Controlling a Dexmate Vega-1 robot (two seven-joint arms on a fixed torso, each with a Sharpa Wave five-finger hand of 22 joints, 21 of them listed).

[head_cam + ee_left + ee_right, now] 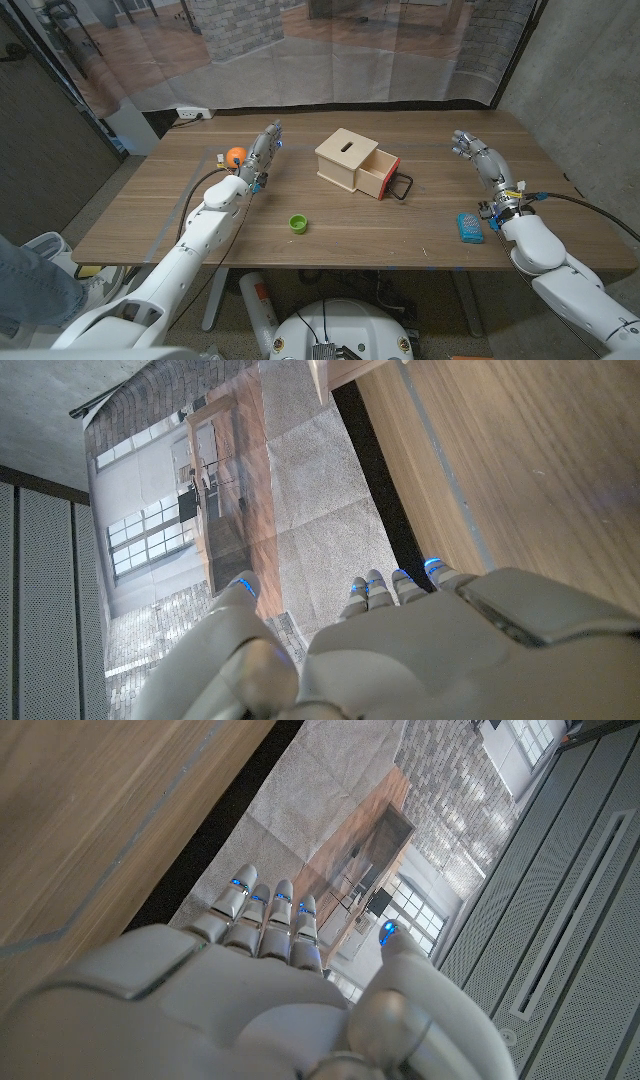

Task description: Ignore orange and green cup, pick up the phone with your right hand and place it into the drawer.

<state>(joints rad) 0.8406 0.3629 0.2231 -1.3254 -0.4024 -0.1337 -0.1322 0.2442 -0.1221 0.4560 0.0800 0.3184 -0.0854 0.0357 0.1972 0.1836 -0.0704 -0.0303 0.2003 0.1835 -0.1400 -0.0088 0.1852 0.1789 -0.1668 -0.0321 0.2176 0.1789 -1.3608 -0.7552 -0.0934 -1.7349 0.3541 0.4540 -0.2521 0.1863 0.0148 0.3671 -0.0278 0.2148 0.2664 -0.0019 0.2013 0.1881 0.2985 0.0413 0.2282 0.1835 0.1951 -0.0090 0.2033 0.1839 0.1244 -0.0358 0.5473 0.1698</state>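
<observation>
The phone (469, 226), blue-cased, lies on the table near the front right, just left of my right wrist. My right hand (480, 158) reaches toward the far right of the table, fingers straight and apart, holding nothing; the right wrist view shows its palm side. The wooden drawer box (347, 159) stands mid-table with its red-fronted drawer (381, 178) pulled out to the right. The orange (235, 155) sits at the left, beside my left hand (262, 152), which is extended with fingers apart and empty; the left wrist view shows its palm side. The green cup (297, 223) stands front of centre.
The table's far edge (330, 112) meets a printed backdrop. A black handle (402, 187) sticks out from the drawer front. A person's leg (25, 290) shows at the lower left, off the table.
</observation>
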